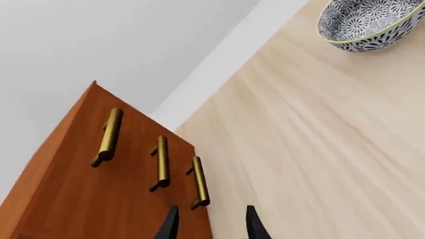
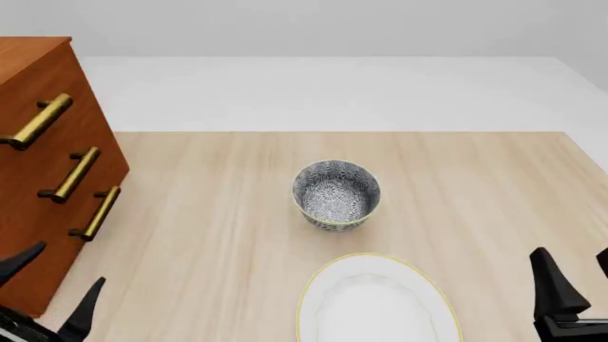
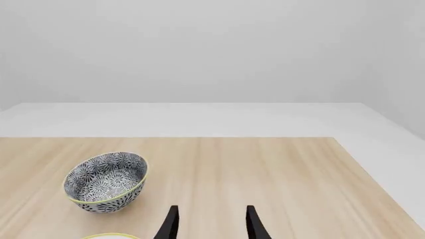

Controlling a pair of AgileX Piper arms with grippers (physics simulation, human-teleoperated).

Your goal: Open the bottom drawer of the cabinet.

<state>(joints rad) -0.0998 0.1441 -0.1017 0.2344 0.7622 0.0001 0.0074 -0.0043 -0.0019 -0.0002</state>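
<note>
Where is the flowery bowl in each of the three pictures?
Left wrist view: the bowl sits in the top right corner, partly cut off.
Front view: the bowl is near the middle of the table, just beyond the white plate.
Right wrist view: the bowl is at the lower left.
Shared landmark: the light wooden table under the bowl shows in all three.
</note>
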